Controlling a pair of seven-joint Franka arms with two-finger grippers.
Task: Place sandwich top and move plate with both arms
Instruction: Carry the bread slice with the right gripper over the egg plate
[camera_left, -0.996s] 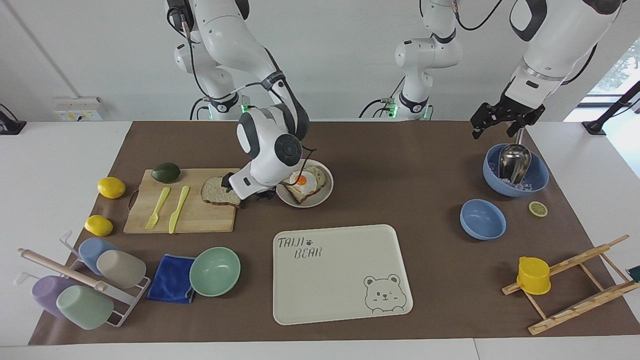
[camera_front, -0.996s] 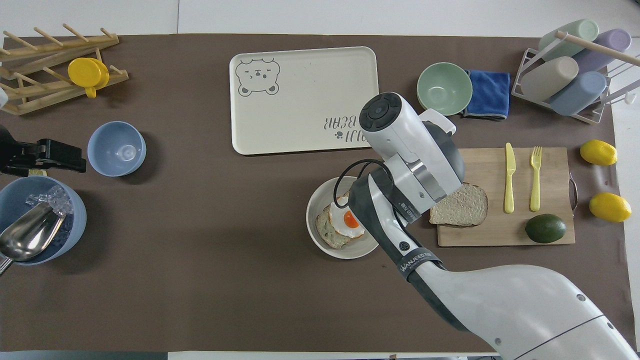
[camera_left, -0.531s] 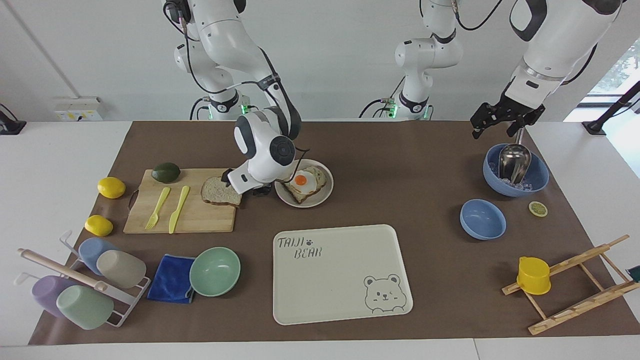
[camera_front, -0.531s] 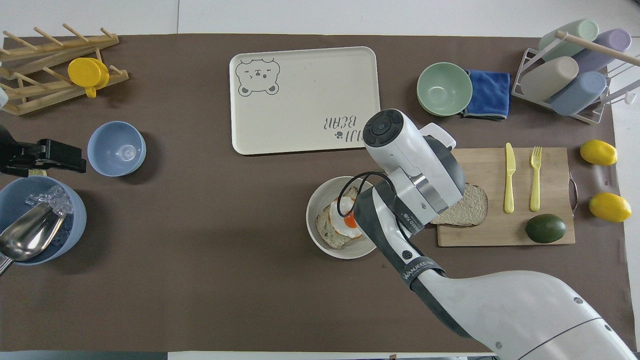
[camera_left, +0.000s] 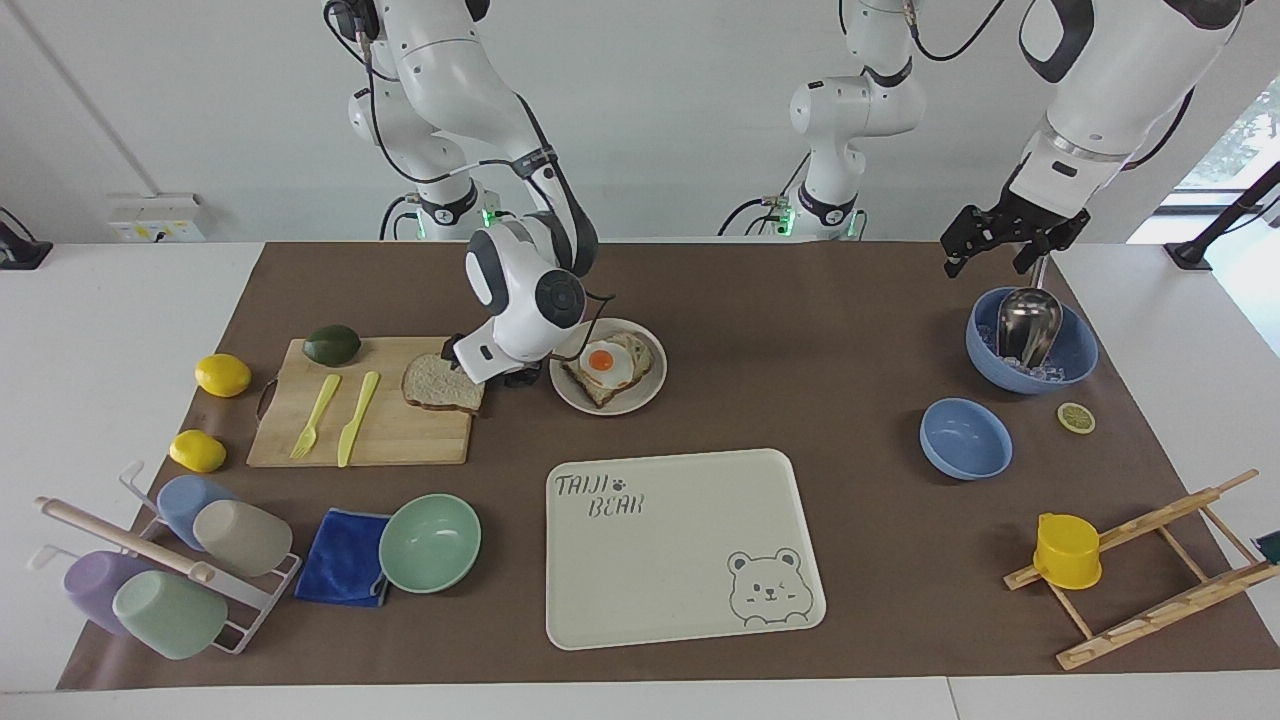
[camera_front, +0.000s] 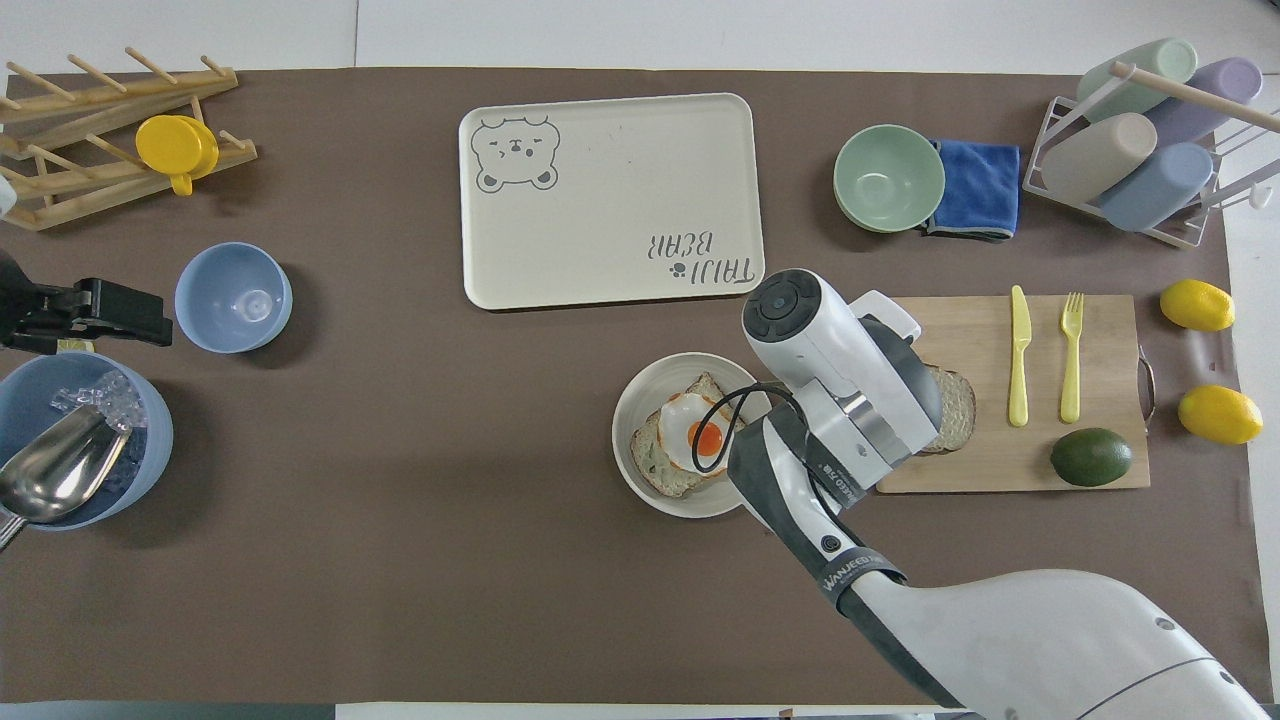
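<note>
The sandwich top (camera_left: 436, 384), a plain bread slice, lies flat on the wooden cutting board (camera_left: 380, 430), at the board's end beside the plate. The plate (camera_left: 652, 384) is a small round beige one and holds a toast slice with a fried egg (camera_left: 603, 362). My right gripper (camera_left: 460, 366) is down at the plate-side edge of the bread and is open, its fingers at that crust. In the overhead view the right wrist hides most of the sandwich top (camera_front: 958, 408) and borders the plate (camera_front: 628, 420). My left gripper (camera_left: 1010, 243) waits open in the air above the ice bowl.
A yellow knife (camera_left: 357, 418), fork (camera_left: 316, 415) and avocado (camera_left: 332, 344) share the board. The cream bear tray (camera_left: 690, 560) lies farther from the robots than the plate. A mint bowl (camera_left: 430, 542) sits beside a blue cloth. The ice bowl (camera_left: 1032, 340) holds a metal scoop.
The right arm's wrist has drawn in toward the robots and sunk lower over the bread, uncovering more of the egg toast. The bread and the left arm have not moved.
</note>
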